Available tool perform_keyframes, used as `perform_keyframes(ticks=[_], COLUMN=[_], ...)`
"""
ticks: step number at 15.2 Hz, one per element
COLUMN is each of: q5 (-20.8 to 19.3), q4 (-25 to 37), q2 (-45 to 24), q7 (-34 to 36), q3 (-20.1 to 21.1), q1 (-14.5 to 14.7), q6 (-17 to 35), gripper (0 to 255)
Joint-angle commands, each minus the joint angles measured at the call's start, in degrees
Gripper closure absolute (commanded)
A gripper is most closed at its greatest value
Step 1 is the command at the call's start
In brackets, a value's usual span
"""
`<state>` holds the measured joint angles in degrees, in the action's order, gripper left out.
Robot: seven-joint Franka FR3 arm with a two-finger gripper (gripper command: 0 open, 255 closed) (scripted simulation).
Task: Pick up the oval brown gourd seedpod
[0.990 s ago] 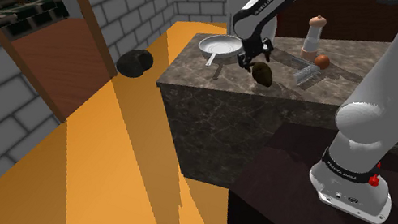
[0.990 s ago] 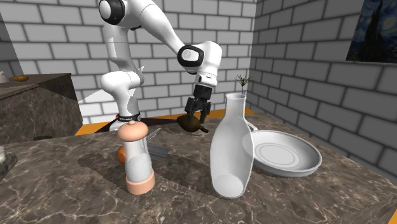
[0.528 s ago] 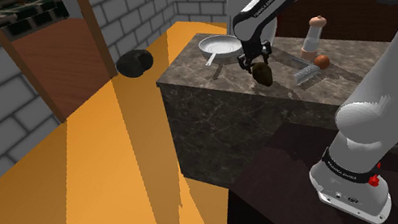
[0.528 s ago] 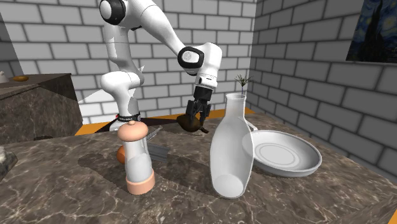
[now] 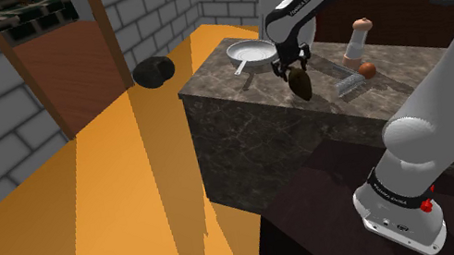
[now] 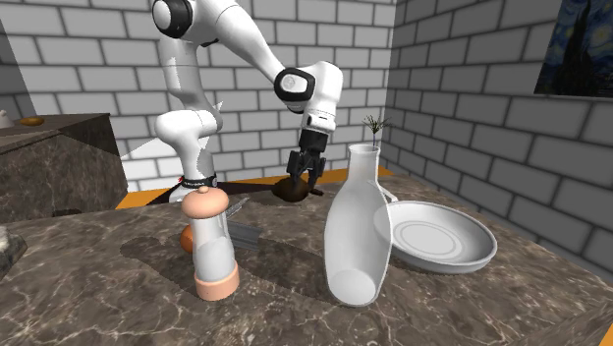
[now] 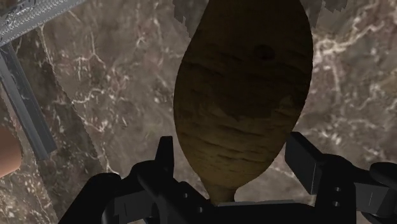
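The oval brown gourd seedpod (image 5: 301,85) is on its side at the near part of the dark marble counter (image 5: 238,92). My black gripper (image 5: 293,68) comes down on it from above and is shut on its narrow end. In the second exterior view the gripper (image 6: 303,175) clasps the seedpod (image 6: 291,190) behind the white vase. In the wrist view the seedpod (image 7: 242,95) sits between the two fingers, which press its narrow end, gripper (image 7: 235,164). Whether its underside still touches the counter I cannot tell.
A white pan (image 5: 252,50) lies beyond the gripper. A pepper grinder (image 5: 359,38), a small orange-brown ball (image 5: 367,70) and a metal utensil (image 5: 349,85) lie to the shoulder view's right. A tall white vase (image 6: 359,231) stands near. The counter's edge drops to an orange floor.
The fingers have stayed shut on the seedpod's narrow end. The seedpod has shifted slightly in the grip; the arm has barely moved.
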<state>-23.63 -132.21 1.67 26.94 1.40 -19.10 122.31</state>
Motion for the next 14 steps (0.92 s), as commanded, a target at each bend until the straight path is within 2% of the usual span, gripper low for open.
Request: perform_keyframes(ticks=[1,12,14], q5=[0.4,2.2,2.3], q4=[0.6,4.7,4.8], q2=[0.8,4.9,5.0], q7=[-0.5,-3.7,-3.7], q3=[0.1,0.3,0.3], q1=[0.1,0.4,0.4], q6=[-1.3,-9.1,-9.2], gripper=[255,255,255])
